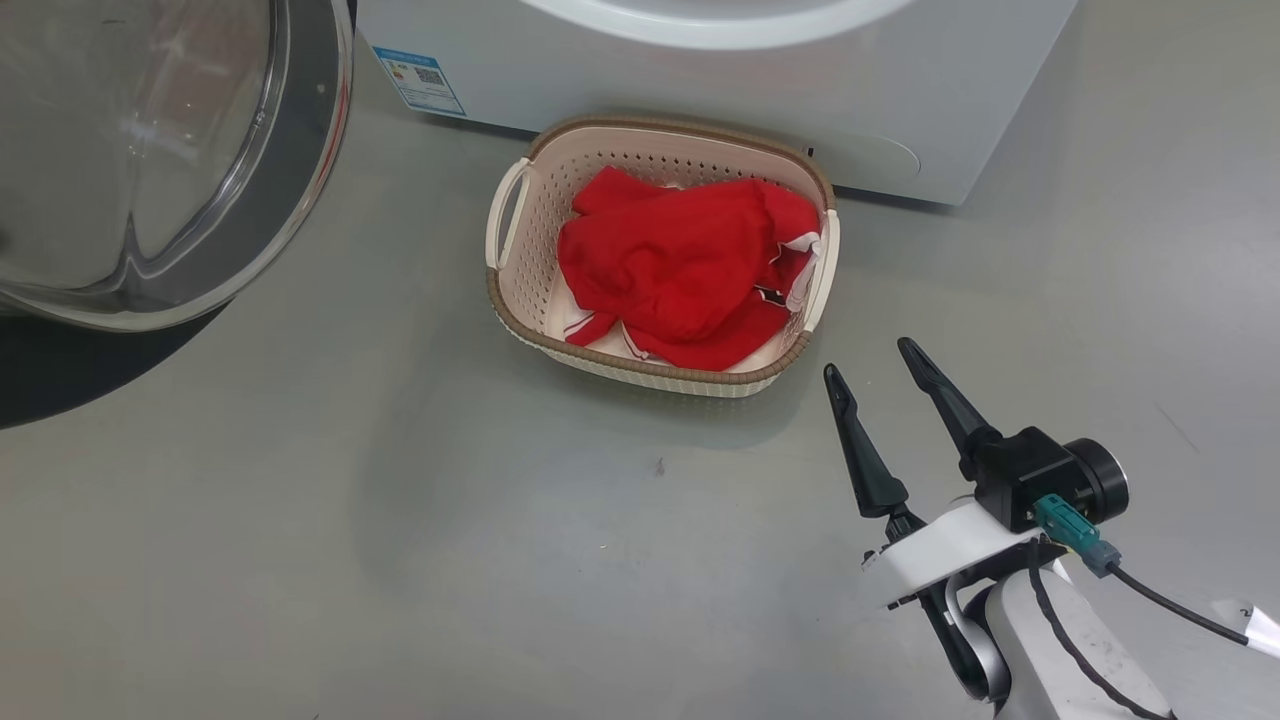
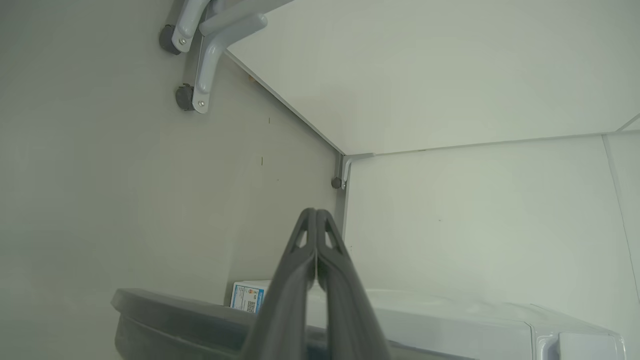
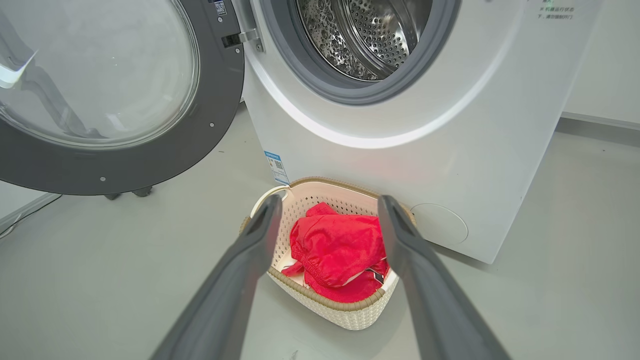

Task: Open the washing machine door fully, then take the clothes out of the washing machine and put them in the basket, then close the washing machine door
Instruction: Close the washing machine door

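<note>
I have my right gripper (image 1: 868,360) at the lower right of the head view. Its two dark fingers (image 1: 865,460) are spread wide with nothing between them, angled up and slightly left from the pale forearm (image 1: 1060,650). In the left wrist view, my left gripper (image 2: 316,216) rises from the bottom centre, fingers pressed tight together, empty.
</note>
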Available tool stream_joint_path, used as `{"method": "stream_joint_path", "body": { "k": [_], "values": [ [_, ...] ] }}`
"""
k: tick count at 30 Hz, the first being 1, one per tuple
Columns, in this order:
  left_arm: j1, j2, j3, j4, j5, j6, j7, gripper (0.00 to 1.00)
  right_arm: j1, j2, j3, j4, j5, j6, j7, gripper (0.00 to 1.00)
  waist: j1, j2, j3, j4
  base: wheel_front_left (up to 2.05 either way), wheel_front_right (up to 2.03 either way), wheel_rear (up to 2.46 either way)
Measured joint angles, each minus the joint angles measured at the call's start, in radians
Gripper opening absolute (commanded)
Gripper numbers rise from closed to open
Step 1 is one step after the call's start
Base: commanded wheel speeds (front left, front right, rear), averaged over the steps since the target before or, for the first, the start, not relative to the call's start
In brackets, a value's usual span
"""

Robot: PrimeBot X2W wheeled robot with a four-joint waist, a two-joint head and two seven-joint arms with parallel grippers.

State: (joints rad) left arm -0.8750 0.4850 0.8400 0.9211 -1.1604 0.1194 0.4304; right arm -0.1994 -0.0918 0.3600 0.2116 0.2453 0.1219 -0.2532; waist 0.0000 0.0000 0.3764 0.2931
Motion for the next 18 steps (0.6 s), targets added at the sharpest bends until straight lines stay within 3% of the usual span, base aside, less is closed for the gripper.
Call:
{"method": "stream_joint_path", "body": {
  "k": [18],
  "values": [
    [-0.044, 0.016, -0.043, 0.093, 0.008, 0.000, 0.130, 0.00, -0.008, 0.003, -0.002, 0.000, 0.000, 0.000, 0.000, 1.00, 0.0000, 0.0000, -0.002, -0.009, 0.00, 0.00, 0.00]
  ]
}}
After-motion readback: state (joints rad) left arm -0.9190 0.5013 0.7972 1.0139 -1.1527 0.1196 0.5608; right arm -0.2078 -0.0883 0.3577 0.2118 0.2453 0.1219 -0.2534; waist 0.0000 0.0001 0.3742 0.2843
